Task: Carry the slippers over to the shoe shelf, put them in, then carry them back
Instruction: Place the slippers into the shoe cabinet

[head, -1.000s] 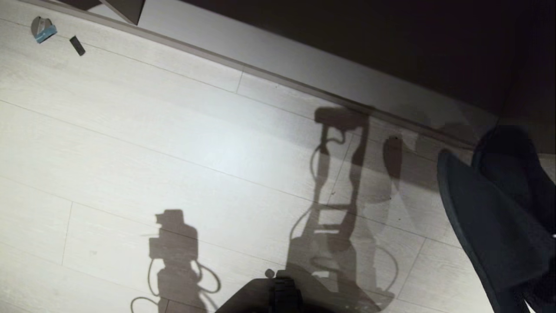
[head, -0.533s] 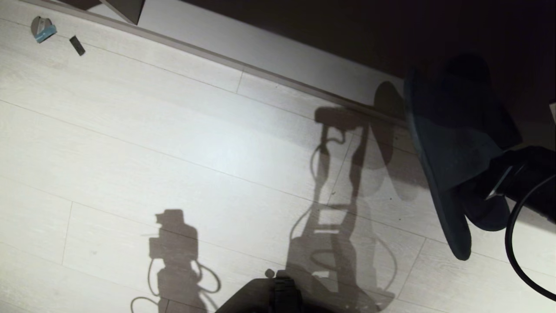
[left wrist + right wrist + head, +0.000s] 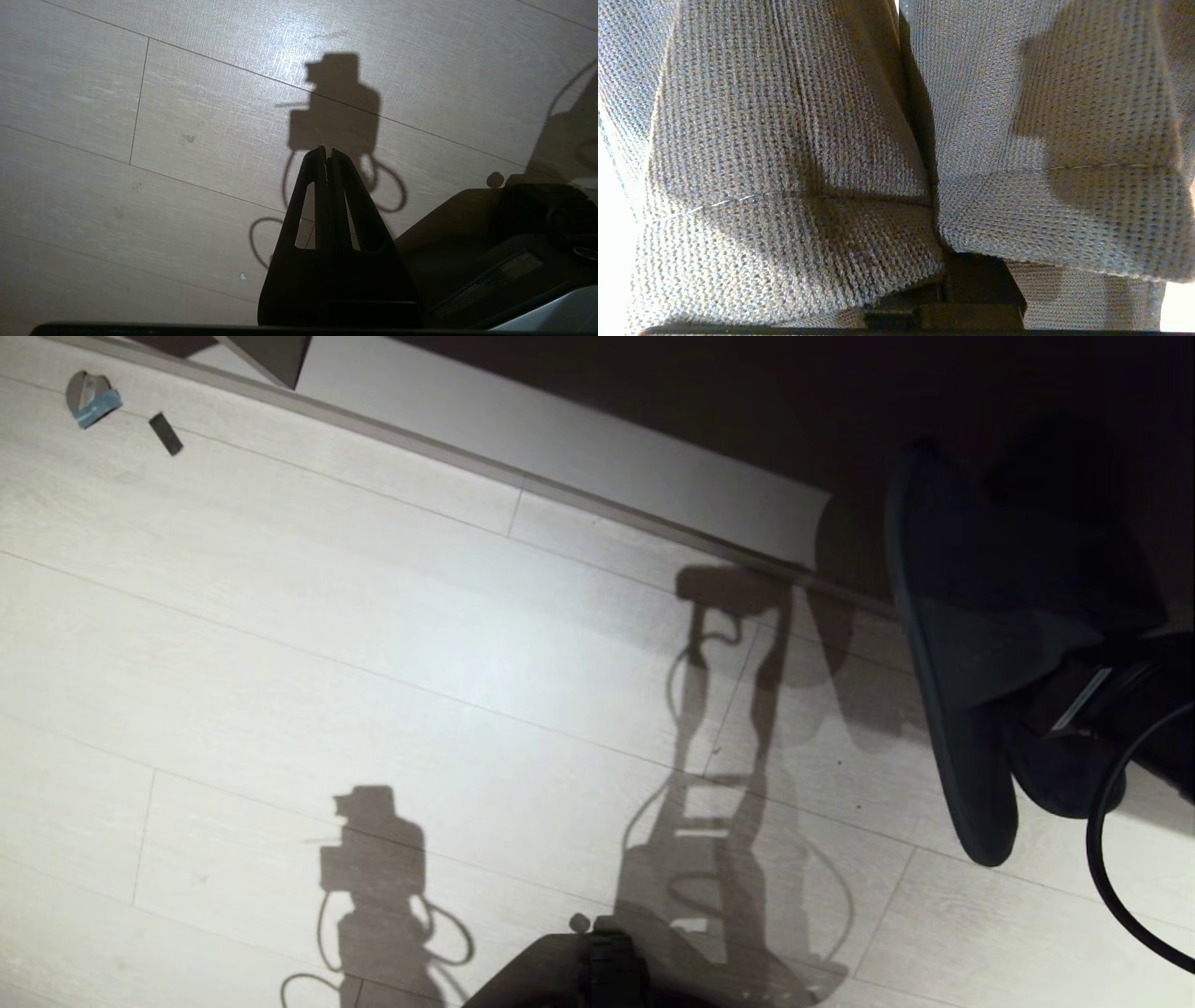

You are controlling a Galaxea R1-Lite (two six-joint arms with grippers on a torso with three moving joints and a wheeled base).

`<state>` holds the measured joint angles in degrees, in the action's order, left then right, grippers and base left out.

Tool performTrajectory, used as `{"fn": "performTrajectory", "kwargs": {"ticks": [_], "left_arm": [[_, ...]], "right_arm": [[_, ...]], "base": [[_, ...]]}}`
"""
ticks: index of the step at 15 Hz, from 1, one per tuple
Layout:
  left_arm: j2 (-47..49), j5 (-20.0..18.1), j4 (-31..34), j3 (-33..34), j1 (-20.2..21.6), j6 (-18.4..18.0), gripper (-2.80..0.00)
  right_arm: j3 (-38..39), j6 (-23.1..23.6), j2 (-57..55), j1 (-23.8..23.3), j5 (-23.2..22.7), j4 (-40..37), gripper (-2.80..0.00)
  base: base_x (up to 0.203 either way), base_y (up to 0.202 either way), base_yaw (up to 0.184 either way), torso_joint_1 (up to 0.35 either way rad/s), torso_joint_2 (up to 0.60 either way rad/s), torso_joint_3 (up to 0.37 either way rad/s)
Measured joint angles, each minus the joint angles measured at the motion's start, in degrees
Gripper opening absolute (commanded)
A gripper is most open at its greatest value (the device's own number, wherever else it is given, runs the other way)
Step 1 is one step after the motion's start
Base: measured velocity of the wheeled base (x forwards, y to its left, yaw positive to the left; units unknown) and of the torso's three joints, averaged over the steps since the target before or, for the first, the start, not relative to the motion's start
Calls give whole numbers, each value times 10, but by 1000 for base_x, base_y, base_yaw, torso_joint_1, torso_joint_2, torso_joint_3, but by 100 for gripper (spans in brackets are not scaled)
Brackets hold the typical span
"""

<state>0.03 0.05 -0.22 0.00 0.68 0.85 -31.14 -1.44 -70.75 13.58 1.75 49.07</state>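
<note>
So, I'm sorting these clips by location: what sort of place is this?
Probably an indoor room, perhaps a hotel or home, though little shows. The floor is pale wood-look planks, a light baseboard panel runs under a dark recess, and the right gripper holds grey cloth slippers.

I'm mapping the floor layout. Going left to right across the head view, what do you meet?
Grey-and-blue scrap → small dark piece → left arm's shadow → robot's tall shadow → slippers held up by the right gripper.
</note>
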Motion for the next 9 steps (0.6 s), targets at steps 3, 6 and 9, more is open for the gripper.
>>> {"fn": "performTrajectory", "kwargs": {"ticks": [3,6,9], "left_arm": [[0,0,0,0,0,0,-280],[0,0,0,0,0,0,-280],[0,0,0,0,0,0,-280]], "right_arm": [[19,0,-8,12,58,74,-280],[38,-1,-28,16,92,116,-280],[52,1,-57,16,96,166,-280]], "base": [[0,0,0,0,0,0],[0,0,0,0,0,0],[0,0,0,0,0,0]]}}
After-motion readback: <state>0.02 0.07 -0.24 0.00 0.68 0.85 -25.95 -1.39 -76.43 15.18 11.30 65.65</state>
